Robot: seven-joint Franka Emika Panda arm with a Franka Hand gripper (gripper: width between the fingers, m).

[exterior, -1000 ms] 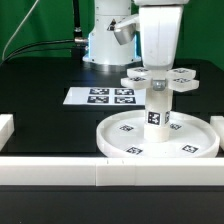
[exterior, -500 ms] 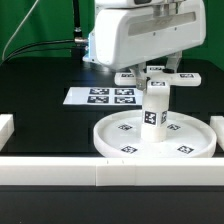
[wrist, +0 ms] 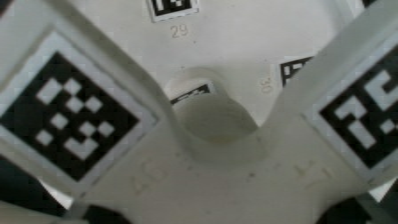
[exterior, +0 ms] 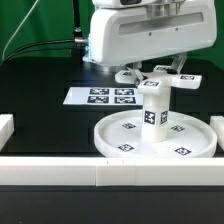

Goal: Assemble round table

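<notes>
The round disc (exterior: 155, 137) lies flat on the black table (exterior: 40, 115), near the white rail (exterior: 110, 175) that runs along the front edge. Square tags sit on its floor inside the raised rim. The short thick cylinder (exterior: 153, 109) stands upright on the hub at the disc's middle, with a tag on its side. The cross-shaped piece (exterior: 160, 77) rests on top of the cylinder, its arms spreading flat to either side, each arm carrying a tag.

In the wrist view two arms of the cross-shaped piece (wrist: 205, 150) fill the picture, large tags on both, and between them the disc (wrist: 214, 60) shows far below with its own small tags.

The gripper's body hangs right above the cross, and its fingers are closed on the cross, holding it.

The marker board (exterior: 101, 96) lies flat on the table towards the exterior view's left, apart from the disc. Another short rail (exterior: 6, 130) sits at that view's left edge
</notes>
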